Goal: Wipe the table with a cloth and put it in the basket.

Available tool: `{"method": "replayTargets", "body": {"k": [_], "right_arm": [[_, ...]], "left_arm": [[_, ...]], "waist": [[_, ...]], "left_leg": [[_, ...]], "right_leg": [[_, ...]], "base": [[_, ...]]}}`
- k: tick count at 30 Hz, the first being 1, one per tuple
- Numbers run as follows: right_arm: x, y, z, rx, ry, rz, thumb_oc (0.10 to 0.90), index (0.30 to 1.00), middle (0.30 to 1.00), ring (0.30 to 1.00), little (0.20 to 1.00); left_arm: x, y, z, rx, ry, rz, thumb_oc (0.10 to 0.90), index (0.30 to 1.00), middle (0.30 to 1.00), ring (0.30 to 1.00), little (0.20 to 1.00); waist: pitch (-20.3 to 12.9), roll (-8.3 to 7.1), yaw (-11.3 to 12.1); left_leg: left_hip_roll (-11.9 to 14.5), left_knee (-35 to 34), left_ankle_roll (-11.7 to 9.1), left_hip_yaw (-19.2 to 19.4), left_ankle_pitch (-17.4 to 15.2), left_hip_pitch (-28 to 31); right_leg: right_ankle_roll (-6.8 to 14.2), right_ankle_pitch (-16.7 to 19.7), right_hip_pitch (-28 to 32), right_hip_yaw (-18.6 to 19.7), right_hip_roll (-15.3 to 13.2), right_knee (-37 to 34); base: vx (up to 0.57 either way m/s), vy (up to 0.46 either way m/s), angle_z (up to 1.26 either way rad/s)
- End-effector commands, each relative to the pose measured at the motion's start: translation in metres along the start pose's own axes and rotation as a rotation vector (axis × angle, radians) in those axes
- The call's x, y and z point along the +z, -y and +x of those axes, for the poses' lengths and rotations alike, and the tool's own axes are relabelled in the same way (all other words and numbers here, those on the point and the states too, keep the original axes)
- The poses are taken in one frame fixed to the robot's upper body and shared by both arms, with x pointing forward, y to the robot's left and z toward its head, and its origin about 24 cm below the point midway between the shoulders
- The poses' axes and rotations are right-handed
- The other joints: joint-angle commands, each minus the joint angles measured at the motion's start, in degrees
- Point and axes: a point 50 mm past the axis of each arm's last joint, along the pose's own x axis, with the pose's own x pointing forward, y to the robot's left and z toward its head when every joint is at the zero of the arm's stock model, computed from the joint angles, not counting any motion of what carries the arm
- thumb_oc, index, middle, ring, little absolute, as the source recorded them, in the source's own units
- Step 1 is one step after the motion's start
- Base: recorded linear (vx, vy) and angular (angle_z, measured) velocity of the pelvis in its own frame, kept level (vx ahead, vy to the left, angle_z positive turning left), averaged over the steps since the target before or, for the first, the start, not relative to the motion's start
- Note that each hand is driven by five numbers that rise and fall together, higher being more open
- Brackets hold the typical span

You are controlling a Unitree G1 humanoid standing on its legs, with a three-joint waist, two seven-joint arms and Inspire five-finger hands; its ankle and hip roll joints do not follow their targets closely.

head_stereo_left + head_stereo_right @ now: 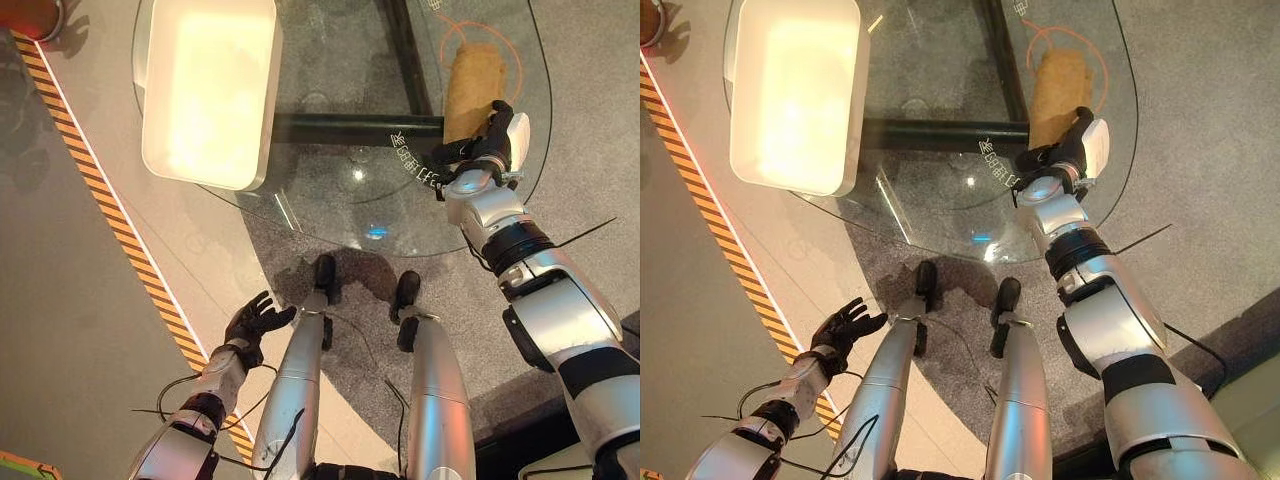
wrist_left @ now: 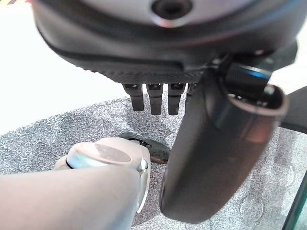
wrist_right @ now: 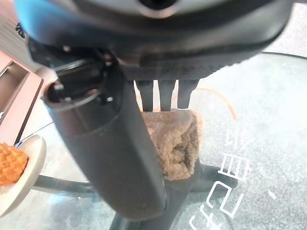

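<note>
My right hand [image 1: 488, 150] rests on the near end of the tan, folded terry cloth [image 1: 472, 85], which lies flat on the round clear glass table [image 1: 330, 200] at its right side, inside a thin orange ring marked on the glass [image 1: 520, 60]. In the right wrist view the fingers [image 3: 165, 98] run straight out over the top of the cloth and the thumb [image 3: 110, 158] stands alongside it, so the hand is open around the cloth's near end, not yet clamped round the fabric. This posture suits grasping: with the fingers over the cloth and the thumb beside it, the hand can close on the fabric and gather it up. The cream-white rectangular plastic basket [image 1: 160, 140] stands on the left part of the same table, well apart from the cloth, with its open side up. I judge the task to be in the grasping stage; the cloth is not yet in the basket, and a real grasp will be required before it can be carried across. My left hand [image 1: 255, 322] hangs low beside the body, away from the table, fingers loosely spread and empty, mostly over the light beige floor beside the grey carpet [image 1: 580, 120], near the yellow-and-black striped floor tape [image 1: 110, 210]. Risk: on smooth glass, the cloth may slip from under the fingers as they close.
</note>
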Motion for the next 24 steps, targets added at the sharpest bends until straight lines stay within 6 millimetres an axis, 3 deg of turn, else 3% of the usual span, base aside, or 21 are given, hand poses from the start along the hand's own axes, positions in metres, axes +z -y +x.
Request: {"method": "replayTargets", "body": {"k": [1, 11, 12, 13, 14, 24], "right_arm": [[0.037, 0.021, 0.009, -0.083, 0.141, -0.02, 0.8, 0.9, 0.9, 0.9, 0.9], [0.031, 0.017, 0.008, -0.071, 0.124, -0.056, 0.8, 0.9, 0.9, 0.9, 0.9], [0.03, 0.017, 0.009, -0.064, 0.116, -0.061, 0.429, 0.582, 0.582, 0.582, 0.529], [0.028, 0.016, 0.009, -0.057, 0.109, -0.065, 0.353, 0.516, 0.516, 0.516, 0.453], [0.028, 0.016, 0.009, -0.055, 0.106, -0.067, 0.1, 0.3, 0.3, 0.3, 0.2], [0.016, 0.021, 0.015, -0.051, 0.057, -0.108, 0.1, 0.3, 0.3, 0.3, 0.2]], "left_arm": [[-0.017, -0.001, -0.006, -0.008, -0.028, 0.019, 0.8, 0.9, 0.9, 0.9, 0.9], [-0.016, 0.003, -0.005, -0.02, -0.027, 0.02, 0.8, 0.9, 0.9, 0.9, 0.9], [-0.016, 0.003, -0.006, -0.021, -0.027, 0.02, 0.8, 0.9, 0.9, 0.9, 0.9], [-0.016, 0.003, -0.005, -0.021, -0.026, 0.02, 0.8, 0.9, 0.9, 0.9, 0.9], [-0.015, 0.003, -0.005, -0.021, -0.025, 0.02, 0.8, 0.9, 0.9, 0.9, 0.9], [-0.015, 0.003, -0.005, -0.024, -0.023, 0.023, 0.8, 0.9, 0.9, 0.9, 0.9]], "waist": [[-1.38, 3.71, 0.27], [-1.38, 4.1, 0.53], [-1.38, 4.09, 0.6], [-1.38, 4.05, 0.6], [-1.38, 4.04, 0.6], [-1.38, 4.38, 0.78]], "left_leg": [[-3.23, 4.55, 3.46, 3.81, -5.33, -0.95], [-3.14, 4.59, 3.55, 3.83, -5.21, -1.45], [-3.14, 4.56, 3.55, 3.78, -5.15, -1.54], [-3.16, 4.56, 3.54, 3.75, -5.12, -1.62], [-3.15, 4.59, 3.54, 3.74, -5.12, -1.66], [-2.99, 4.4, 3.63, 3.83, -4.95, -1.8]], "right_leg": [[-0.03, 2.15, 0.14, -3.24, 1.25, -4.59], [-0.01, 2.07, -0.57, -3.32, 1.04, -4.05], [0.02, 2.1, -0.62, -3.4, 1.03, -4.06], [0.04, 2.14, -0.64, -3.42, 1.07, -4.11], [0.05, 2.15, -0.68, -3.41, 1.07, -4.09], [0.18, 2.38, -1.03, -3.47, 0.88, -4.01]], "base": [[0.0, 0.0, 0.0], [0.0, 0.0, 0.0], [0.0, 0.0, 0.0], [0.0, -0.007, 0.04], [0.0, -0.008, 0.07], [0.0, -0.001, 0.02]]}}
